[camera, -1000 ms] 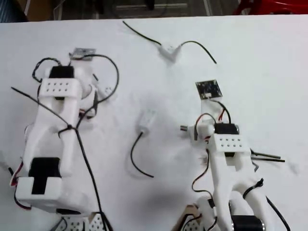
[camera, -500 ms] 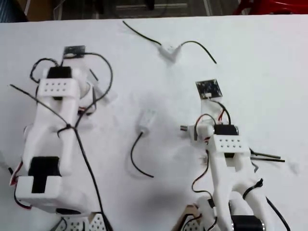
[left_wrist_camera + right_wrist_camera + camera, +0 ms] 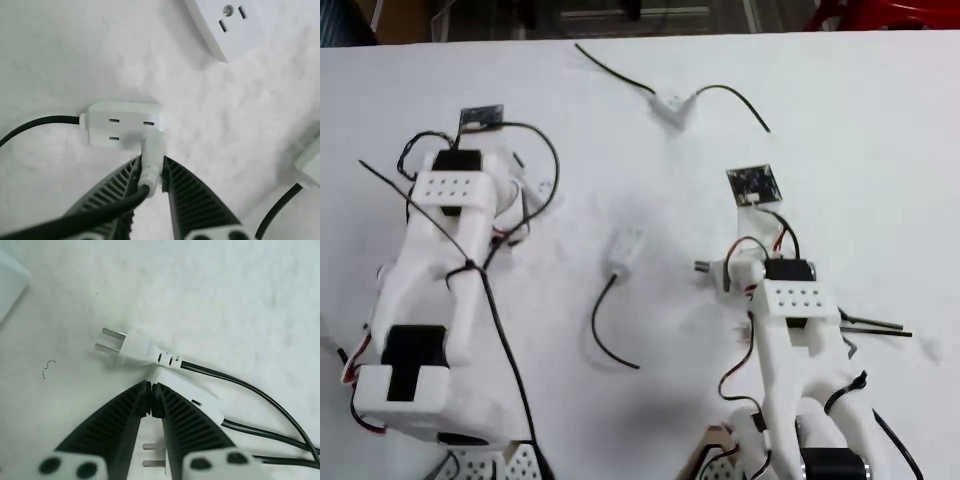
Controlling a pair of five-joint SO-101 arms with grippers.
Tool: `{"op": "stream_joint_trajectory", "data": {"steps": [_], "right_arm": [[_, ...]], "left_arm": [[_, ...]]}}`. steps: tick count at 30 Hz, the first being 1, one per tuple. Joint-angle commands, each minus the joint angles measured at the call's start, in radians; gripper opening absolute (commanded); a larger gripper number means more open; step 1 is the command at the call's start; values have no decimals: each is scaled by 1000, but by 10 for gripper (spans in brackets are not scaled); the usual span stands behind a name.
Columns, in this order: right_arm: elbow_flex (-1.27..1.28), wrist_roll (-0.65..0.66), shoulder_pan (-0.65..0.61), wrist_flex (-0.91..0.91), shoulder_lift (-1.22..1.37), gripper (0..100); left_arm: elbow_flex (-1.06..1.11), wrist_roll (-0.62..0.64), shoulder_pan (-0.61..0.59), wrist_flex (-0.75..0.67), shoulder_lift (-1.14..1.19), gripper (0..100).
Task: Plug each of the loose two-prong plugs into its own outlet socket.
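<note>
left claw (image 3: 150,167): clamped tight on plug (image 3: 151,150), 10 o'clock side
right claw (image 3: 150,392): pinched closed, empty, 4 o'clock side

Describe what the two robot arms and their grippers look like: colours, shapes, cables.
Both the left arm and right arm have chunky white plastic shells, black motor blocks, a plate of small holes and loose red and black wires. The left gripper and right gripper have dark, ribbed, tapering fingers on white bases.

White plastic two-prong plug (image 3: 151,145), black cord (image 3: 95,215); white rectangular outlet socket (image 3: 117,127); black ribbed left claw (image 3: 152,164); white surface (image 3: 880,120).
</note>
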Motion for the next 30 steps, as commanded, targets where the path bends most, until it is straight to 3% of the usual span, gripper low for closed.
{"op": "stream_joint_trajectory", "data": {"steps": [1,9,30], "right_arm": [[-6,-3,-7,-12,-35,20],[-6,-2,-7,-12,-35,20],[-6,-2,-7,-12,-35,20]], "left_arm": [[0,8,7,-20,-7,25],[9,8,-56,-54,-5,25],[35,40,13,-55,-5,25]]}}
